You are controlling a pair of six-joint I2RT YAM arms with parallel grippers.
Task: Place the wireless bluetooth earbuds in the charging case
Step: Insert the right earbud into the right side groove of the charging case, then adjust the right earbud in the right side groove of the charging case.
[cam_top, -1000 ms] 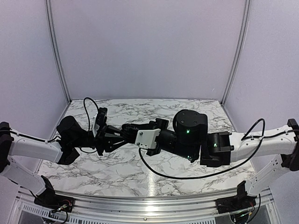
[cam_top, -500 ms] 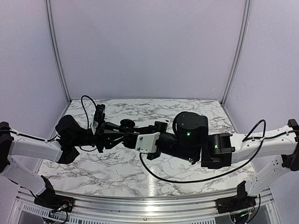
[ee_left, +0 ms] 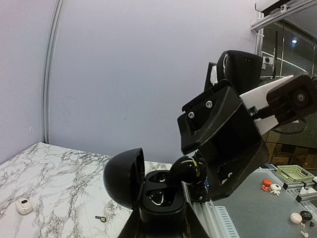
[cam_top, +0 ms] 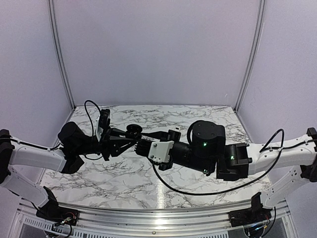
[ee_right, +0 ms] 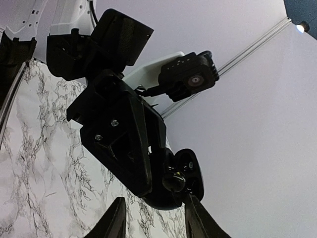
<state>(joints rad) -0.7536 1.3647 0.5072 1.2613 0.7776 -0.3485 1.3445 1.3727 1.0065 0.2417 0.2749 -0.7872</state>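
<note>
Top external view: both arms were stretched inward, mid-air; the charging case (ee_left: 157,198) was clamped by the left gripper (ee_left: 158,225), and the right gripper (ee_right: 154,201) was spread apart.

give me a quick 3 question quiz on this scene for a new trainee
1. True or false: the lid of the charging case is shut.
2. How do the jaws of the right gripper stand? A: apart, nothing between them. B: closed on an earbud. C: closed on the case.
3. Fill in: the case is held up off the table by the ___ gripper.

Key
1. False: the lid is swung open.
2. A.
3. Left: the left gripper clamps the case from below.
</note>
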